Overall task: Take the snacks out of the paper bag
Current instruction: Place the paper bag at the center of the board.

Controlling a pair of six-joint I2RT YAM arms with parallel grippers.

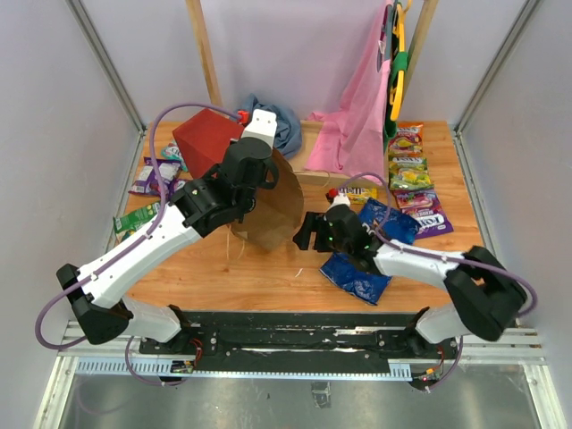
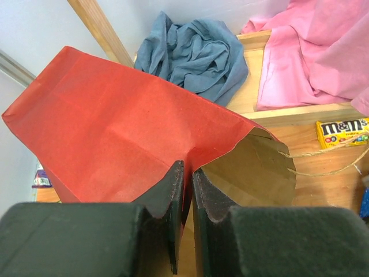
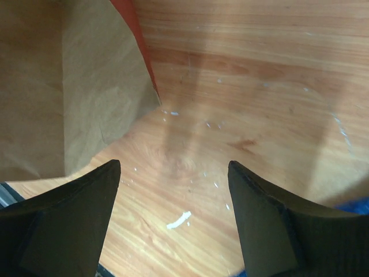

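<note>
— Few packets [image 1: 147, 176] at far left of the table [image 1: 268, 281], purple and green, near the bag [image 1: 207, 138]?
— Yes. Bag tipped, red outside, brown mouth toward the middle; left gripper [image 2: 184, 173] nearly closed, pinching the wall at the rim, mouth just right of the fingers [image 2: 167, 196].
— Behind?
— Blue cloth [image 1: 284, 125], then pink garment [image 1: 357, 125].
— And right gripper [image 3: 173, 167]?
— Spread wide, holding nothing, over bare wood just outside the mouth. Cannot tell the contents.
— Further right?
— Doritos [image 1: 356, 277] under that arm, M&M's [image 1: 359, 192] beside the wrist, row [image 1: 409, 170] of packets along the right edge, well apart from the fingers.
</note>
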